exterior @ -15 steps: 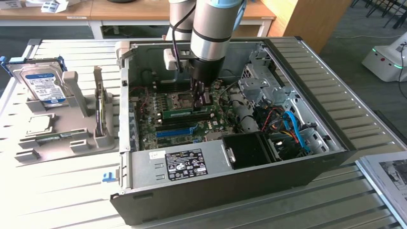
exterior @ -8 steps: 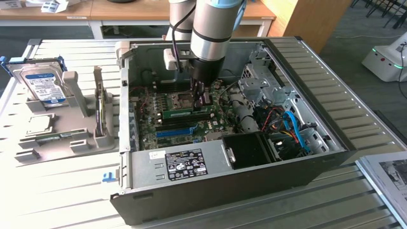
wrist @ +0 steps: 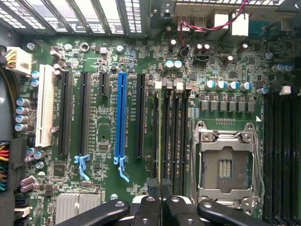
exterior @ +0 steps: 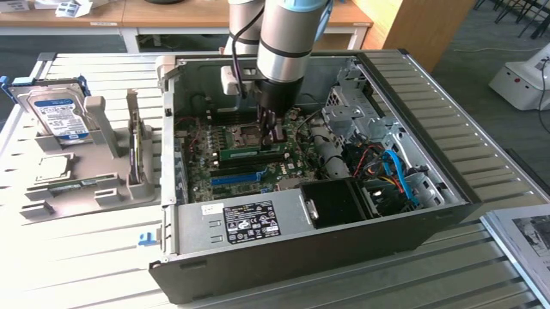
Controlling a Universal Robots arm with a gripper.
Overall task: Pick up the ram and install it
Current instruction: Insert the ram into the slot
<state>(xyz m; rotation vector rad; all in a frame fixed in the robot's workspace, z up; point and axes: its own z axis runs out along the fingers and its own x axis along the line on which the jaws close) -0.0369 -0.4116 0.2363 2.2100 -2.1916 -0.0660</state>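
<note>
**Ram pinched edge-up at its slot in the opened computer case**

On the exterior view's left, a grey rack (exterior: 112, 187) on the desk (exterior: 86, 270) props the hard drive (exterior: 58, 116) upright, probably so that parts can be lifted straight out. In the middle, the case (exterior: 301, 257) lies on its side with the cover off, so the motherboard (exterior: 202, 138) faces up and the arm (exterior: 284, 38) can reach down onto it. The ram (exterior: 241, 153) runs level along a black slot between the blue slot (exterior: 236, 179) and the processor socket (exterior: 246, 134). I cannot tell whether it is fully seated. The fingers (wrist: 149, 207) are narrow and clamped on its thin top edge, which keeps the stick in line with the slot. Blue cables (exterior: 395, 170) lie well clear on the exterior view's right.
</note>
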